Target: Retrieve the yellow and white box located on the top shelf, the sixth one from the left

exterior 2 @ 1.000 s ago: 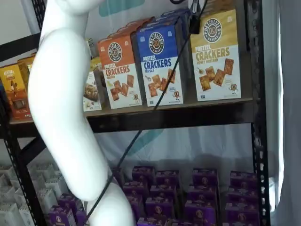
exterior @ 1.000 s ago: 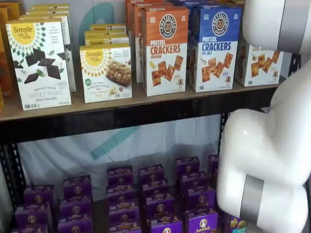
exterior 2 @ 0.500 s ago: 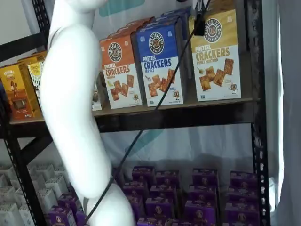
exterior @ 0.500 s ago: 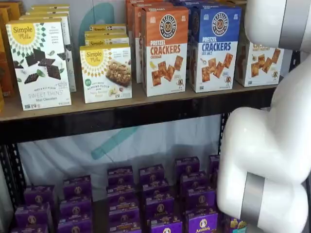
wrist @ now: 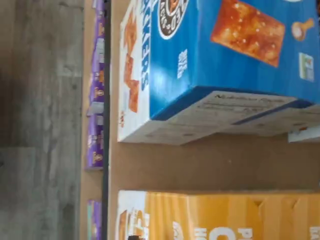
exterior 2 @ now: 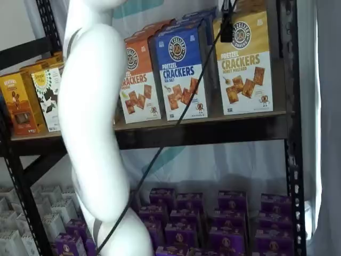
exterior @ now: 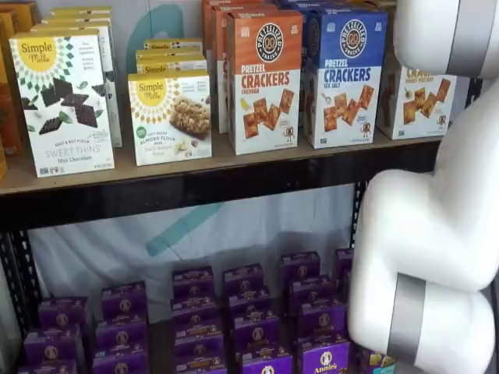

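Note:
The yellow and white box stands upright at the right end of the top shelf, next to a blue-topped box. In a shelf view the white arm hides most of it, and only its lower white part shows. The wrist view shows its yellow side with a strip of shelf board between it and the blue box. My gripper shows only as one black finger hanging from the view's upper edge, in front of the box's upper left corner. No gap can be seen.
An orange-topped cracker box and white Simple Mills boxes stand further left on the shelf. Several purple boxes fill the lower shelf. The white arm covers the right side, a black cable hangs across the shelf front, and a black upright is beside the box.
The white arm has shifted right in one shelf view, uncovering more boxes at the left. The black finger has moved slightly right and down, nearer the yellow box.

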